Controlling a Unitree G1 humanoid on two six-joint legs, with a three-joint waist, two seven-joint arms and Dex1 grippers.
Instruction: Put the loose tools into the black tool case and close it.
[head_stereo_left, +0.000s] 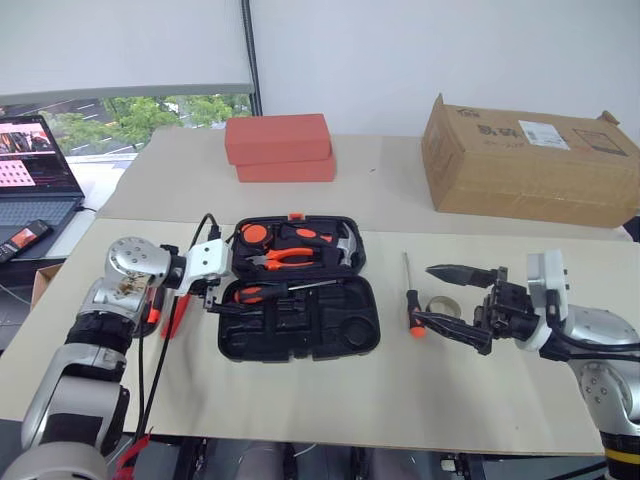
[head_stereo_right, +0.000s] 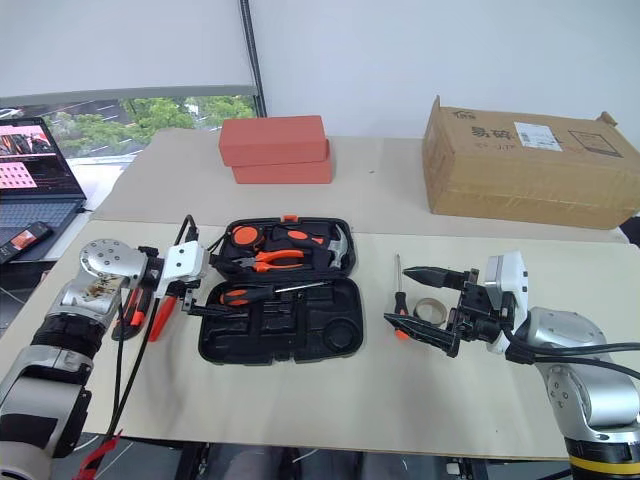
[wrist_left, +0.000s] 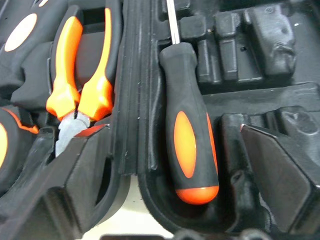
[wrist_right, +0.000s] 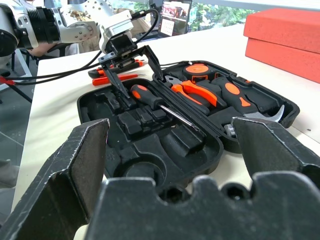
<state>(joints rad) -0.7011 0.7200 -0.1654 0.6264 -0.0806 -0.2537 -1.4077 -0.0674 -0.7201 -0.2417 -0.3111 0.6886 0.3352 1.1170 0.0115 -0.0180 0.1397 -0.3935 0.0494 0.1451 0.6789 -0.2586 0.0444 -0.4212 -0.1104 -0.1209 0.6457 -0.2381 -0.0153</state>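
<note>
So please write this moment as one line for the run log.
left gripper: open, screwdriver with orange-and-black handle lies in open black moulded tool case | right gripper: open, empty | another screwdriver, tape ring: on table

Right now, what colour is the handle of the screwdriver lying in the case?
Black with orange inlays and an orange butt end; the screwdriver shows best in the left wrist view, lying in the black tool case.

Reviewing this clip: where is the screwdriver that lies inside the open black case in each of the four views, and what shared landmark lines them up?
Left eye view: screwdriver in the case's near half, by the hinge.
Right eye view: same spot.
Left wrist view: handle upright at centre.
Right wrist view: just past the left gripper, handle towards it.
Shared landmark: the orange-handled pliers, across the hinge.
</note>
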